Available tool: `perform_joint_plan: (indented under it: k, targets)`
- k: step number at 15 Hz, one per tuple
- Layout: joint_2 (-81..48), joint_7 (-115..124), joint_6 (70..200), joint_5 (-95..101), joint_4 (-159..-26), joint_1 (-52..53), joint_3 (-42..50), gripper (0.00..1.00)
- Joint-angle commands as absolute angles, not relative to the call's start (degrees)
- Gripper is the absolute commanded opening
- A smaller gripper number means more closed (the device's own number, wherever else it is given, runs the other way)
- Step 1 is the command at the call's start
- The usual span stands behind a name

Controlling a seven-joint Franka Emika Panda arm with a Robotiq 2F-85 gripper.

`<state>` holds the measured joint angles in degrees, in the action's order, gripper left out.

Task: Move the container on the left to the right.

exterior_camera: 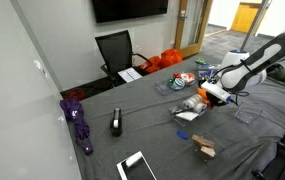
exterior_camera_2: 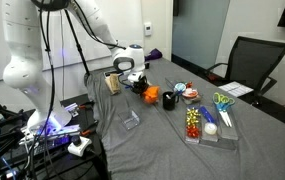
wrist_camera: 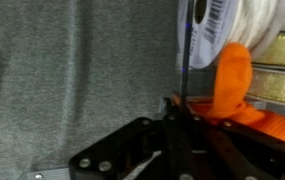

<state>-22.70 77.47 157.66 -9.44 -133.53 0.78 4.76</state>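
In the wrist view my hand [wrist_camera: 174, 108] looks pinched shut on the thin wall of the shallow clear plastic container [wrist_camera: 227, 75] holding orange items, right of centre on the grey cloth-covered counter [exterior_camera: 147, 125]. I judge it grasped; carrying and releasing remain.

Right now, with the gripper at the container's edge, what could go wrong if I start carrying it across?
1. The gripper seems to pinch only the thin clear wall of the container; it could slip or tip, spilling the orange pieces.
2. In an exterior view the dark cup stands close beside it; a low sweep may knock it over.
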Motion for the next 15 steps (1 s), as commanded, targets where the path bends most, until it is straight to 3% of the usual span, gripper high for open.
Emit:
perform_joint_plan:
  k: [1,15]
  targets:
    - [-18.77,70.69,158.55,-13.04,-136.96,-1.39,3.67,0.01]
    - [-16.37,61.94,158.41,-17.63,-140.68,-2.81,4.87,0.01]
